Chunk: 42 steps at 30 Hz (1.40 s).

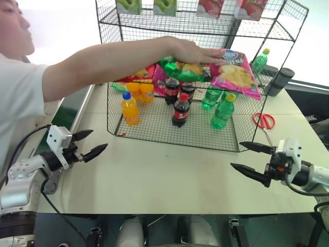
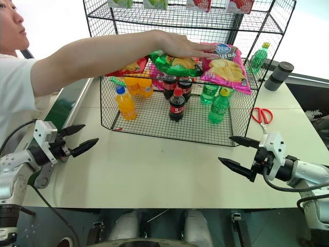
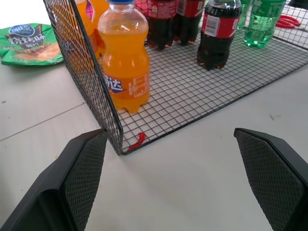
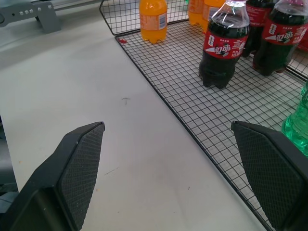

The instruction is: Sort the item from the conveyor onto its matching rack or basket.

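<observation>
Tools (image 1: 91, 144) (image 1: 253, 160) agape | pink chip bag (image 1: 234, 70) part-hidden under person's hand (image 1: 190, 51)

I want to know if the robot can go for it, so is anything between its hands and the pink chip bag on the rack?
Yes. A person's hand rests on the pink chip bag on the wire rack's middle shelf, the arm reaching across the rack front. Both robot hands, left hand and right hand, hang open over the table, well short of it.

Both head eyes look down over the table (image 1: 169, 180); wrist cameras sit low, sharing the rack's (image 2: 169, 118) bottom tier.
</observation>
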{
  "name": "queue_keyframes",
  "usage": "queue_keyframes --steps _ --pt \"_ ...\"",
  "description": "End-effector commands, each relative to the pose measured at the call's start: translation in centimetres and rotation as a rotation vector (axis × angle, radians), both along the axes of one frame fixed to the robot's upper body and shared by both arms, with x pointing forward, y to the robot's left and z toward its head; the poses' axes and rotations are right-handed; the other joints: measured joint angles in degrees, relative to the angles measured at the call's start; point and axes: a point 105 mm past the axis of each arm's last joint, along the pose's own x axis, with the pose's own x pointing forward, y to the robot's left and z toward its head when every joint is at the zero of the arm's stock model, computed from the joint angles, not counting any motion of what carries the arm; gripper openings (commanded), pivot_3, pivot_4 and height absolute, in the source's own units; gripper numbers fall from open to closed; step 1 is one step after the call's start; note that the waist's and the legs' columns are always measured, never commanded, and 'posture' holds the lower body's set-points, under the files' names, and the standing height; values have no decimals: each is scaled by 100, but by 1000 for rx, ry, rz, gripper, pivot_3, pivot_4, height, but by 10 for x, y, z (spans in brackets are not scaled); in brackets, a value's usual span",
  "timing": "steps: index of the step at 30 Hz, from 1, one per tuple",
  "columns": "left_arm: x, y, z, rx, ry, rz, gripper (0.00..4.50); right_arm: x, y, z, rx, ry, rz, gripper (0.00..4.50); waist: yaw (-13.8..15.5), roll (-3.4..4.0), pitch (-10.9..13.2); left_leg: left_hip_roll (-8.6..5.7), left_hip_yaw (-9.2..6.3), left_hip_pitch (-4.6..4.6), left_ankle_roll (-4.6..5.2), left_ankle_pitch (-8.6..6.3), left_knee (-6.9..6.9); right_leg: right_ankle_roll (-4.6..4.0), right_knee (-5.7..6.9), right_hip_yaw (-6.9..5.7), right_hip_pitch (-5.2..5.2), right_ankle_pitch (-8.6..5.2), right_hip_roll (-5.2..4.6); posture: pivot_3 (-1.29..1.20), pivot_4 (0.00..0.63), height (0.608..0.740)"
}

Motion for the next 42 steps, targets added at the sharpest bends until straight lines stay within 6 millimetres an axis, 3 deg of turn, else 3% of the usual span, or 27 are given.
queue_keyframes --steps 1,19,28,42 --pt "1 0 15 -12 -59 2 4500 1 -1 6 -14 -31 9 4394 1 0 0 0 0 0 0 0 0 0 0 0 0 0 0 0 150 726" --pt "7 -2 19 -23 -85 -8 4500 6 1 8 -26 -42 20 4394 -5 0 0 -1 1 0 0 0 1 0 0 0 1 0 0 0 150 726" --pt "1 -3 13 -76 -46 5 4500 7 4 9 -26 -38 32 4394 1 0 -1 0 0 1 -5 3 1 0 2 -1 1 0 2 0 150 726" --pt "-7 4 16 2 -101 31 4500 14 28 19 22 -68 81 4394 -18 0 -1 1 0 1 -5 3 2 0 1 0 1 0 1 0 150 726"
